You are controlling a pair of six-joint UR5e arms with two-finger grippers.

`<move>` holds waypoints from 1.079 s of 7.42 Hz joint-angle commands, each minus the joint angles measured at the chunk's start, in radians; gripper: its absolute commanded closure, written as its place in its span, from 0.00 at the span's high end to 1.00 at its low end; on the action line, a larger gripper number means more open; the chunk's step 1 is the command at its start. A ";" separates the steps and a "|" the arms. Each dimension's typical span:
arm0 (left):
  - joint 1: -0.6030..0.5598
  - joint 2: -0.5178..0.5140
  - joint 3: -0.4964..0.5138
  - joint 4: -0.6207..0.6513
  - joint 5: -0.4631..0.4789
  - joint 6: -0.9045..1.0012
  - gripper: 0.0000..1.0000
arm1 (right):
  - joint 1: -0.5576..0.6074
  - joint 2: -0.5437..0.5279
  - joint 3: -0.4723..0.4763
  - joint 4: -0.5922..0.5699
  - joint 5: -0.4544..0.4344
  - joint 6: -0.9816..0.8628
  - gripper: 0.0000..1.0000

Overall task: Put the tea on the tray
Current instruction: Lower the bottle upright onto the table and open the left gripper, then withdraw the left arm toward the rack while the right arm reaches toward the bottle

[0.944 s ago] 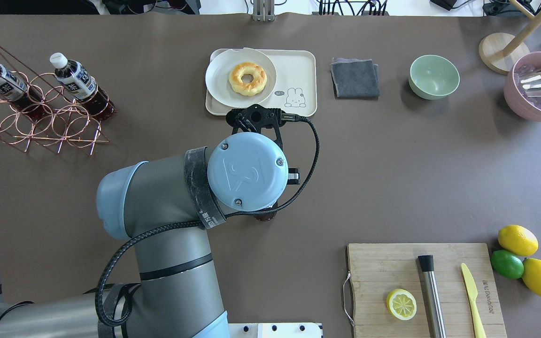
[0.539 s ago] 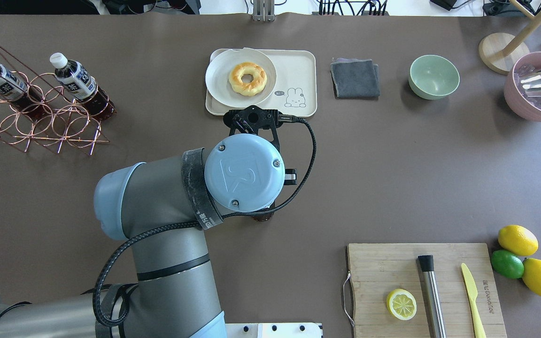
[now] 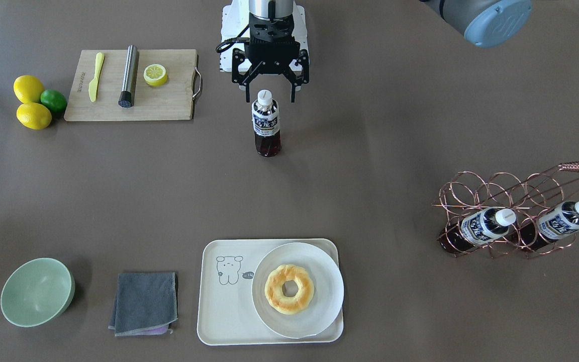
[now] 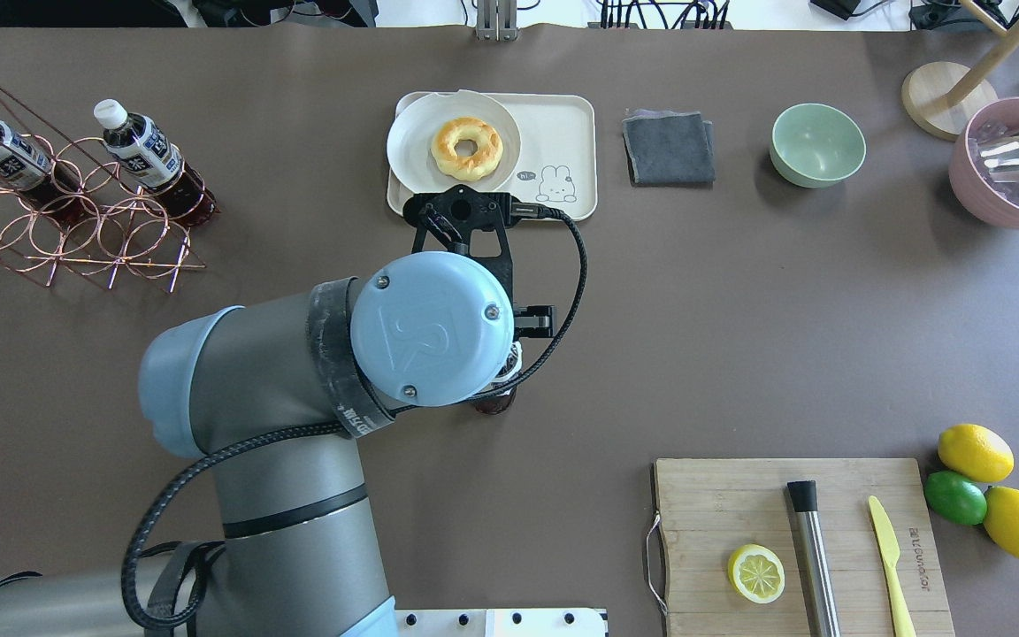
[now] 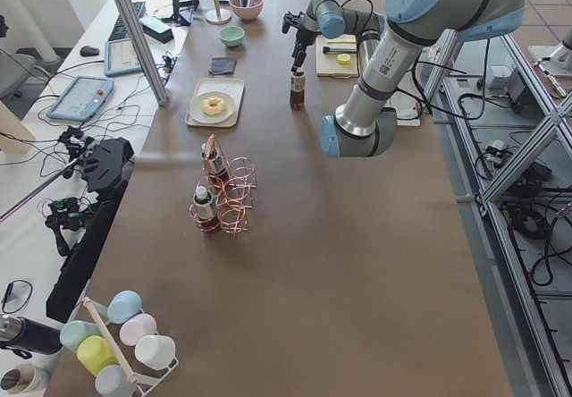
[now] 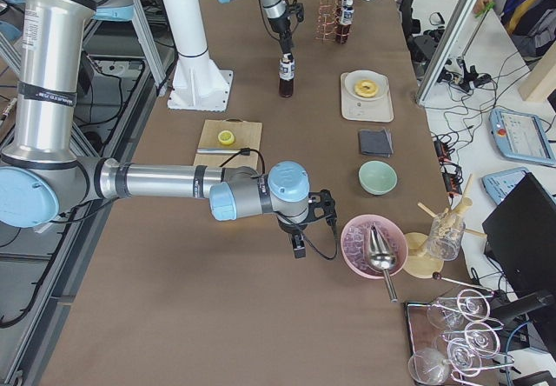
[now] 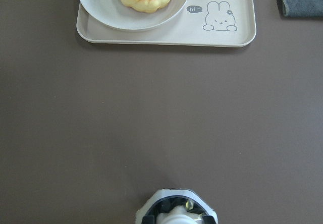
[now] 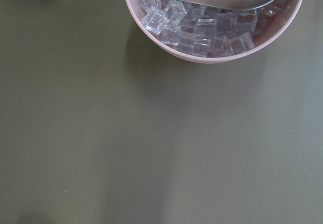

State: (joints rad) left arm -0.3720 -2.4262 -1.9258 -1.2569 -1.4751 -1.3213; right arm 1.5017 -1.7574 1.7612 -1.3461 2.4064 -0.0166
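Tea (image 3: 266,123): stands upright on the bare desk (image 3: 370,151), white cap (image 3: 265,95) up. It is on the robot's side of the middle.

Left jaws: spread wide, pointing down at a tilt over the tea and holding nothing.

Tea against the jaws: in the front-facing view the cap sits between the two fingertips (image 3: 293,93), one tip on each side, with open gap on both. The label and the dark liquid lie below the tips. The left wrist view shows the cap at its bottom edge, centred under the camera. I cannot tell whether the tips are level with the cap or just above it.

Tray (image 3: 224,301): across the desk on the operators' side, well apart from the tea. The stretch of desk between them is bare in the wrist view.

On the tray: a white plate (image 3: 319,261) with a doughnut (image 3: 273,291) fills the half on the robot's left. The half with the cartoon drawing is bare.

Other bottles (image 3: 485,226): two alike, lying tilted in the copper wire rack (image 3: 495,186) far to the robot's left.

Right jaws: seen from the right end of the desk, beside the pink bowl (image 8: 212,58) of ice and far from the tea. I cannot tell whether they are spread or closed.
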 commanded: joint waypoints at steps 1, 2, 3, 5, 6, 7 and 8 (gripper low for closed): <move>-0.077 0.094 -0.114 0.004 -0.048 0.084 0.97 | -0.017 0.010 0.055 0.001 0.017 0.027 1.00; -0.163 0.178 -0.168 0.002 -0.173 0.146 0.97 | -0.044 0.044 0.087 0.001 0.019 0.163 1.00; -0.218 0.255 -0.218 0.001 -0.236 0.227 0.97 | -0.076 0.044 0.145 -0.001 0.019 0.249 1.00; -0.321 0.350 -0.255 -0.045 -0.360 0.342 0.97 | -0.200 0.045 0.280 0.001 0.010 0.518 1.00; -0.385 0.428 -0.263 -0.126 -0.422 0.406 0.97 | -0.265 0.050 0.335 0.042 -0.013 0.713 1.00; -0.437 0.543 -0.265 -0.228 -0.491 0.457 0.97 | -0.306 0.047 0.354 0.103 -0.023 0.819 0.99; -0.509 0.655 -0.259 -0.352 -0.573 0.529 0.97 | -0.396 0.052 0.397 0.113 -0.088 0.884 0.99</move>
State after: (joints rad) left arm -0.7735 -1.9472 -2.1867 -1.4284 -1.9214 -0.8990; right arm 1.2282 -1.7099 2.0925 -1.2780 2.3901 0.7097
